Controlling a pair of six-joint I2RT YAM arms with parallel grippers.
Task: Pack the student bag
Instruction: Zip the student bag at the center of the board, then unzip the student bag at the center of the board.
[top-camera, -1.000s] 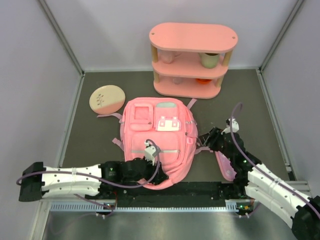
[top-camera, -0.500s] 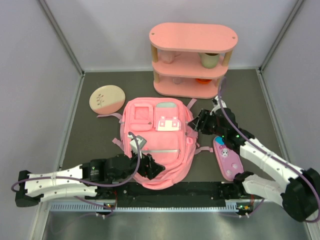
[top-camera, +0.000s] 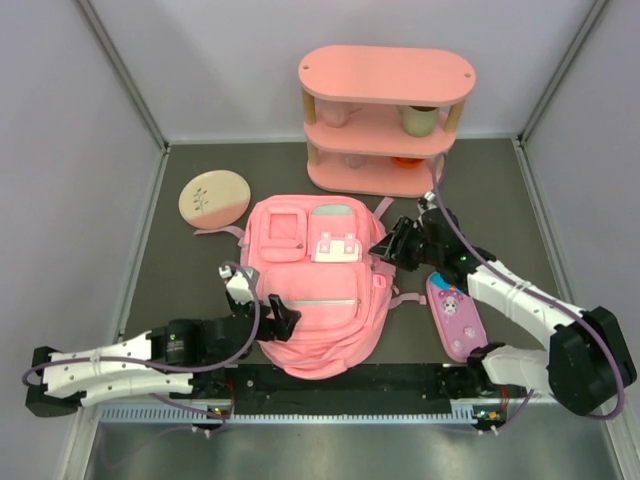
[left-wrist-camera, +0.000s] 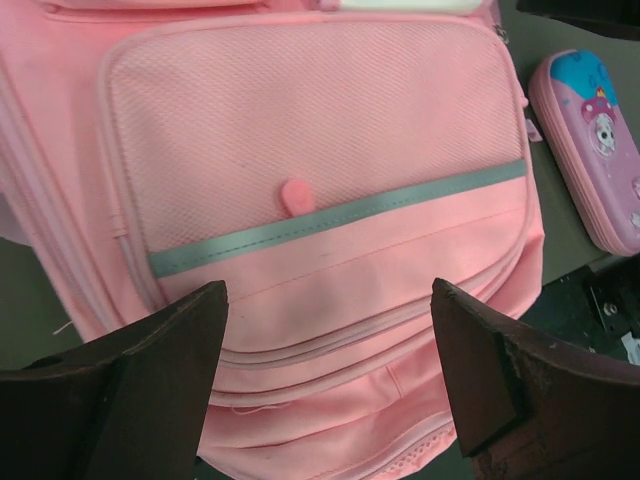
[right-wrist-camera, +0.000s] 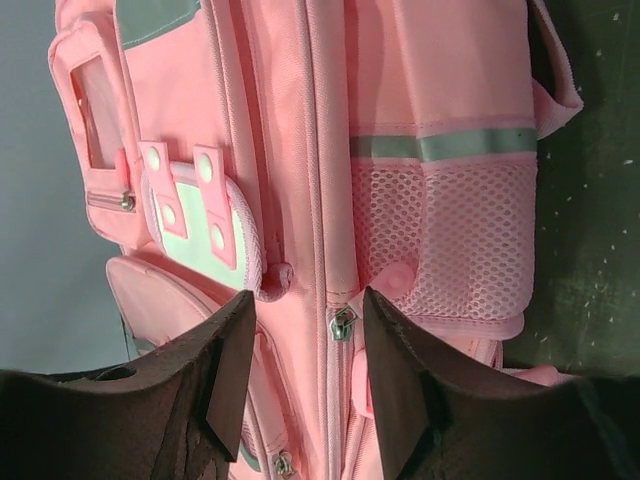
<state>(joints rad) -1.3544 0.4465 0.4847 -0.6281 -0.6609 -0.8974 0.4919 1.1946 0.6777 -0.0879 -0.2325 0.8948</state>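
Near bench edge: left tool (top-camera: 277, 312) hovers over the near left front of the large pink fabric backpack (top-camera: 318, 300), fingers (left-wrist-camera: 150, 390) spread wide with nothing between them. Its wrist view looks down on the backpack's mesh front pocket (left-wrist-camera: 300, 140) with a grey strip under it. The backpack lies flat, front up, mid-bench (top-camera: 180, 270), top end toward the arm bases. Just beside it on the right is a purple-pink oval pencil case (top-camera: 455, 316) with a cartoon face. Further back, right tool (top-camera: 384, 248) is at the backpack's right side, fingers (right-wrist-camera: 225, 370) parted, gripping nothing; a zip pull (right-wrist-camera: 343, 325) shows in the gap. A mint-and-white flap pocket (top-camera: 336, 245) sits on the lower front. Back left is a round cream-and-pink disc (top-camera: 213, 197). At the back wall is a pink three-tier shelf (top-camera: 385, 75) with a beige cup (top-camera: 420, 120) on its middle tier.
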